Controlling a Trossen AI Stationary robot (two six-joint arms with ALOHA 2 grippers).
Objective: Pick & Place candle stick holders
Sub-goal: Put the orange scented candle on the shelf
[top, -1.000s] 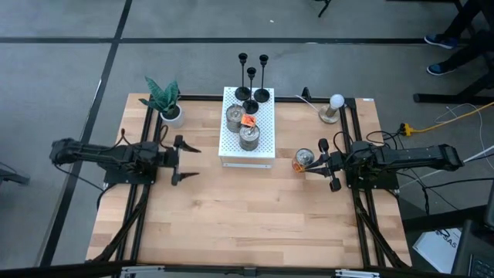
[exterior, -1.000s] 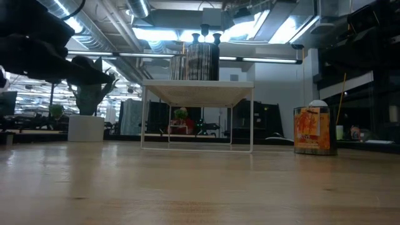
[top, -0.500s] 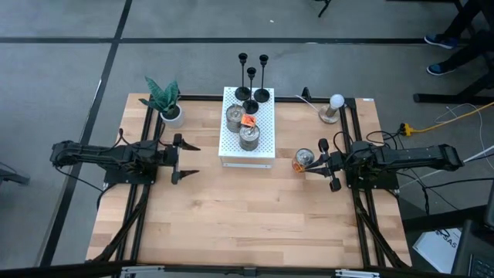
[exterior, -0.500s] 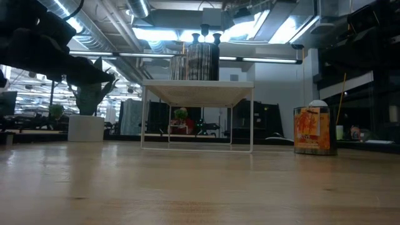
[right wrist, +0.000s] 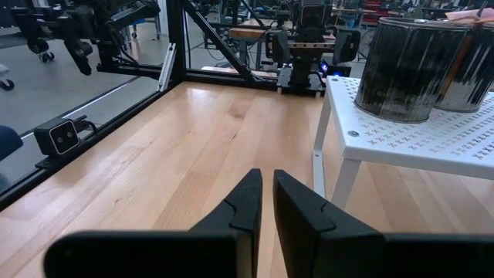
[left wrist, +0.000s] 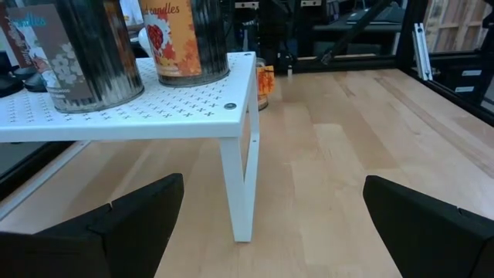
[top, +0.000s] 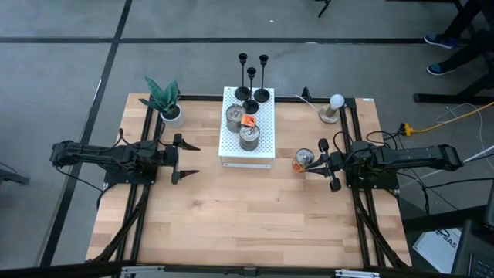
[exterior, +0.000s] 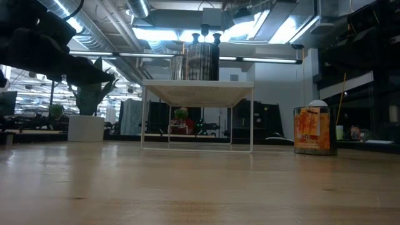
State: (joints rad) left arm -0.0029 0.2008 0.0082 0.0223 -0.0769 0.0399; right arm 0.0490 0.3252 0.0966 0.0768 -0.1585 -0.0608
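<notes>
Three slim black candle stick holders [top: 251, 89] stand on their round bases at the far end of a white perforated stand [top: 262, 127]; their tops show in the low view [exterior: 205, 29]. My left gripper [top: 193, 160] is open and empty at the left of the stand, level with its near end; its wrist view [left wrist: 274, 189] shows the stand's near corner leg ahead. My right gripper [top: 315, 164] is shut [right wrist: 268, 181] at the right of the stand, raised above an orange tin [top: 303, 161]. It does not touch that tin.
Two silver tins [top: 235, 116] [top: 248, 137] stand on the stand in front of the candle stick holders. A potted plant [top: 164, 100] is at the far left and a white bulb on a metal base [top: 334, 106] at the far right. Bare wood lies toward the near edge.
My left arm has shifted slightly in the low view; which way cannot be told.
</notes>
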